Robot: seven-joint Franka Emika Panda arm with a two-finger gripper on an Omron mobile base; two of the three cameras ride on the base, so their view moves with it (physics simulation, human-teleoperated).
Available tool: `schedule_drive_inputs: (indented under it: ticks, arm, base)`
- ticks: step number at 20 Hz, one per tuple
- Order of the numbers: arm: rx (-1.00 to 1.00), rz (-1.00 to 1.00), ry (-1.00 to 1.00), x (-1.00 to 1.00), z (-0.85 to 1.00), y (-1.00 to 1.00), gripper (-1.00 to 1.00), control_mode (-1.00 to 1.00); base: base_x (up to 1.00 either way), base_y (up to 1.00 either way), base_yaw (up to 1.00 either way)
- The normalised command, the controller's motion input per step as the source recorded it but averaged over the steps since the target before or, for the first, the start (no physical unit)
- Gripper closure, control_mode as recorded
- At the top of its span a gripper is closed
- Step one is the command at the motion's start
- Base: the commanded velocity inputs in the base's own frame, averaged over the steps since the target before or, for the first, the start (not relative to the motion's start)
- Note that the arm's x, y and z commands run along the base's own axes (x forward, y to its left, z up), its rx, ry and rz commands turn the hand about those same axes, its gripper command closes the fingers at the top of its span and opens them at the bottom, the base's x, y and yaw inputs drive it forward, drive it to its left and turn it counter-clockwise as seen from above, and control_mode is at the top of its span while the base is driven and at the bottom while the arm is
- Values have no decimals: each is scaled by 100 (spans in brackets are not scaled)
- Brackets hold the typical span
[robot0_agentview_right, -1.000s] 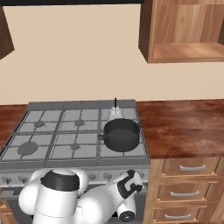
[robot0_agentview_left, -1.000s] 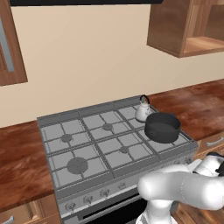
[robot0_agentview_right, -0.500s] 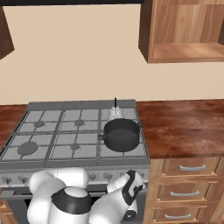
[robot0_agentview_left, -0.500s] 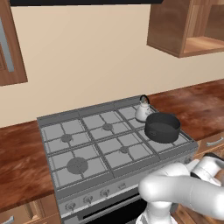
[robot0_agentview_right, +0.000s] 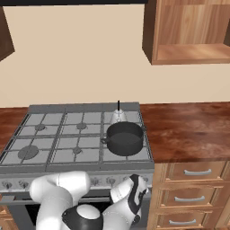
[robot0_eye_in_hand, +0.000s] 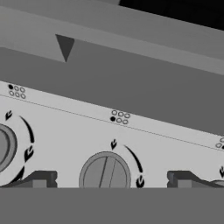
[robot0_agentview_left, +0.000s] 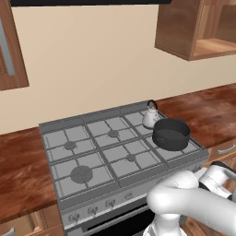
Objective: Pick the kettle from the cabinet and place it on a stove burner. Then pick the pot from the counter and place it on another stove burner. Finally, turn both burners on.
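Currently the kettle stands on the stove, on the rear right burner grate, close to the stove's back edge. Just in front of it, the pot sits on the front right burner grate, near the stove's right edge; from the right base view the pot hides the lower part of the kettle, so whether the two touch cannot be told. The pot is lidless and upright, and the kettle's thin black handle rises above its pale body.

The remaining stove burners lie bare under their grates, with the larger ringed burner at the stove's front left corner. The counter runs to the right of the stove, over wooden drawers with metal handles. The cabinet hangs on the wall above that stretch of counter, its shelf board bare.

The arm bends low before the stove's front edge. In the hand view the gripper faces the stove's control panel at close range, its two dark fingertips spread wide apart and holding nothing. A round knob with a slot across its face sits between the fingertips, apart from both. Part of a second knob shows at the left edge of that view. Small flame marks and curved arcs are printed around each knob.
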Motion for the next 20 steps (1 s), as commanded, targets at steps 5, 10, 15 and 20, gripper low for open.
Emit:
schedule_drive_inputs:
  ticks: [5,10,15,20]
  arm:
    - [0,0,0,13,-11,-2,-100,-100]
    - [0,0,0,13,-12,-7,-100,-100]
    - [0,0,0,9,-11,-5,-100,-100]
    - [0,0,-1,6,-7,1,100,-100]
  base:
    - [0,0,0]
    - [0,0,0]
    - [0,0,0]
    - [0,0,0]
